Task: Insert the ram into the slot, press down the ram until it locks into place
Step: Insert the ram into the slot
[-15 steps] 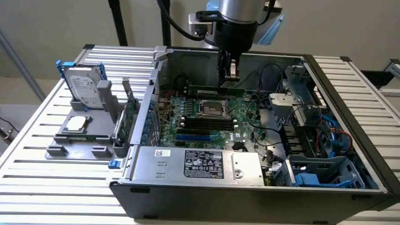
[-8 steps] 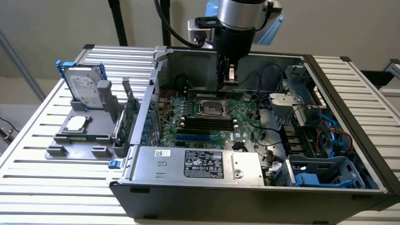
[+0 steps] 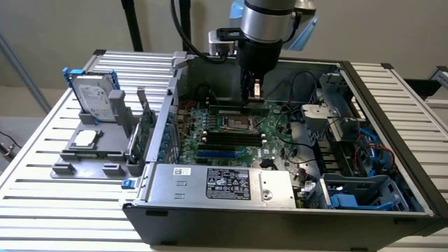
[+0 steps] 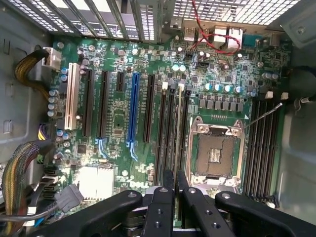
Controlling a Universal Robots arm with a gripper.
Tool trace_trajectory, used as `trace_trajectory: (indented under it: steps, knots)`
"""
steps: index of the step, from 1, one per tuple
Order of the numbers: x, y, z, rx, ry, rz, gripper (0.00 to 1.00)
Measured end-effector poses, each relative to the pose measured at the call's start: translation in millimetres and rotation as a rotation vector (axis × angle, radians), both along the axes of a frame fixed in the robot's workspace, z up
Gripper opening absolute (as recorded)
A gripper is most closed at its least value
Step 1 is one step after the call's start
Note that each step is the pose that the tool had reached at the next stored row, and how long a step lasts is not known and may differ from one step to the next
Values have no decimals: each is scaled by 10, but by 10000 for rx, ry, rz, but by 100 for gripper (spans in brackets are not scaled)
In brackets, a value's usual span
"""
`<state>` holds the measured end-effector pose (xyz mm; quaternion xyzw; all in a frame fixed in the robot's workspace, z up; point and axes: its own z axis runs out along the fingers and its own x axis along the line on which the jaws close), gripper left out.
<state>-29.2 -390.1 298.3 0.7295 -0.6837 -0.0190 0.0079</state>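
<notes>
An open computer case (image 3: 280, 226) rests on the slatted worktop (image 3: 42, 220), with a power supply (image 3: 224, 184) and a CPU socket (image 3: 234, 124) inside it. Beside the case, at the exterior view's left, a hard drive (image 3: 94, 97) stands on a gray fixture (image 3: 81, 157).

I see the computer case (image 3: 280, 226) on the slatted table (image 3: 42, 220), with a parts fixture (image 3: 84, 157) beside it at the exterior view's left. Inside, the ram (image 3: 238, 108) is held in the gripper (image 3: 253, 97), above the board; the power supply (image 3: 224, 184) lies in front.

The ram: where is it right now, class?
In the exterior view the ram is held in the gripper, in the air above the board.
</notes>
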Motion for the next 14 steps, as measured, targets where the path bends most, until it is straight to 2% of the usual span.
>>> trace_trajectory:
  steps: [14]
  knots:
    - [-64,-12,-254,-1,1,132,14]
